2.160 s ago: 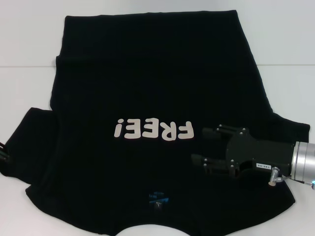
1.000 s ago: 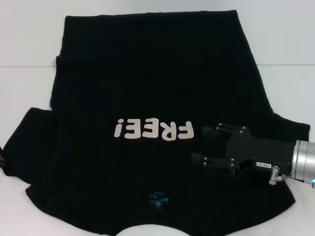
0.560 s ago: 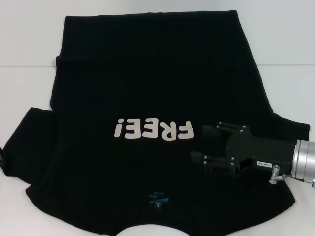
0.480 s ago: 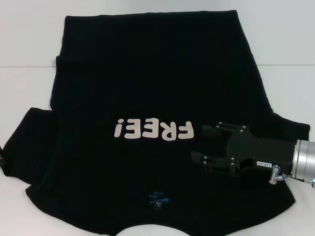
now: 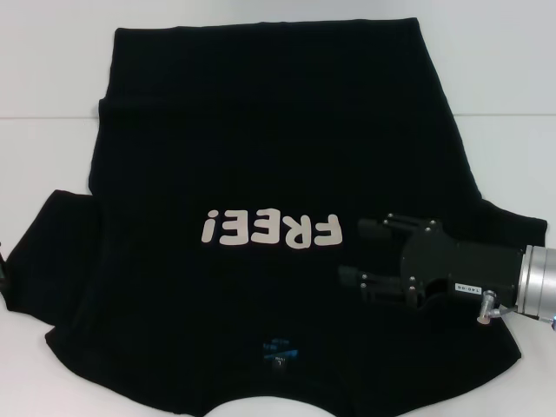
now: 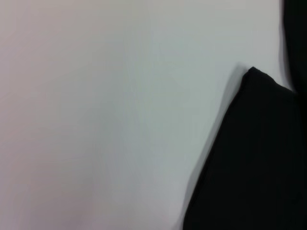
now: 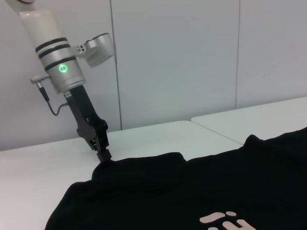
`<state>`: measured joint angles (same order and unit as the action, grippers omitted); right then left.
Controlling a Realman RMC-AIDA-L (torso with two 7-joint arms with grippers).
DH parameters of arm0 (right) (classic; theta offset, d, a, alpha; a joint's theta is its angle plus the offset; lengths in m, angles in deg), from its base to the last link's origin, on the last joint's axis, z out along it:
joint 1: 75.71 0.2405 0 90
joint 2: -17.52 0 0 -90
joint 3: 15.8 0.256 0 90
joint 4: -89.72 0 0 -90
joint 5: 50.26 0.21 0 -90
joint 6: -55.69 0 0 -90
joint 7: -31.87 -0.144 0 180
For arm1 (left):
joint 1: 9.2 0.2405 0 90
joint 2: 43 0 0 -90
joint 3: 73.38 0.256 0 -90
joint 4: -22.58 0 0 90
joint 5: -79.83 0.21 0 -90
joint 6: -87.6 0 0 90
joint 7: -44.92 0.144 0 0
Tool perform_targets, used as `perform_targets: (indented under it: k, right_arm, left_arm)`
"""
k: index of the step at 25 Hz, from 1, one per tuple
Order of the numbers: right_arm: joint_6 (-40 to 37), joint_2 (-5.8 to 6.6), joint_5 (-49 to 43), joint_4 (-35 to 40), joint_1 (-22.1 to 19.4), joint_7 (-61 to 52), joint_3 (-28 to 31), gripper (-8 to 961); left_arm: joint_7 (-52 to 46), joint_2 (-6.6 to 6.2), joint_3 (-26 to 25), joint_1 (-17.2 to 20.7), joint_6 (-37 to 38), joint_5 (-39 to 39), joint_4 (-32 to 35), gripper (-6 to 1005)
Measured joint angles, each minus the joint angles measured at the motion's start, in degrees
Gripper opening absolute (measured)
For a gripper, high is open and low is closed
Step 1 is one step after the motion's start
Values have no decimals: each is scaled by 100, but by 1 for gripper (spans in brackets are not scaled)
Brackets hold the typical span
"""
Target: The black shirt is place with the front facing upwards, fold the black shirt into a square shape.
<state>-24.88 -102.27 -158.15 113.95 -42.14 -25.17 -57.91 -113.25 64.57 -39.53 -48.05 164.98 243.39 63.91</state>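
Note:
The black shirt point(image 5: 261, 148) lies spread on the white table, front up. Its cream "FREE!" lettering point(image 5: 269, 231) reads upside down from the head view, and the blue neck label point(image 5: 280, 354) sits near the front edge. My right gripper point(image 5: 350, 252) is over the shirt's right side, just right of the lettering. It points left, open, with nothing between its fingers. My left gripper point(image 7: 103, 154) stands at the edge of the shirt's left sleeve point(image 7: 139, 165), and only a sliver of this gripper point(image 5: 3, 276) shows in the head view. The left wrist view holds a black cloth corner point(image 6: 259, 158).
The white table point(image 5: 52, 69) shows bare around the shirt at the left, the right and the near corners. A table seam point(image 5: 43, 116) runs across at the back. Pale wall panels point(image 7: 172, 57) stand behind the left arm.
The left gripper is still almost out of the head view at the left edge. The right gripper has barely shifted and stays open. The shirt lies as before.

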Motion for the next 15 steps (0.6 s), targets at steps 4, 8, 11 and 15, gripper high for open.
perform_targets:
  k: [4,8,11,15]
  right_arm:
    - [0,0,63,2,-7,0,1,806]
    - [0,0,76,3,-9,0,1,806]
    - [1,0,77,3,-7,2,1,807]
    - [3,-1,77,3,-2,30,1,807]
  left_arm:
    - [8,-13,-93,33,16,-48,74,64]
    - [36,-43,-312,47,174,-145,156,75]
    - [99,-60,-493,51,268,-226,157,83]
    - [213,-64,-708,61,390,-413,145,94]
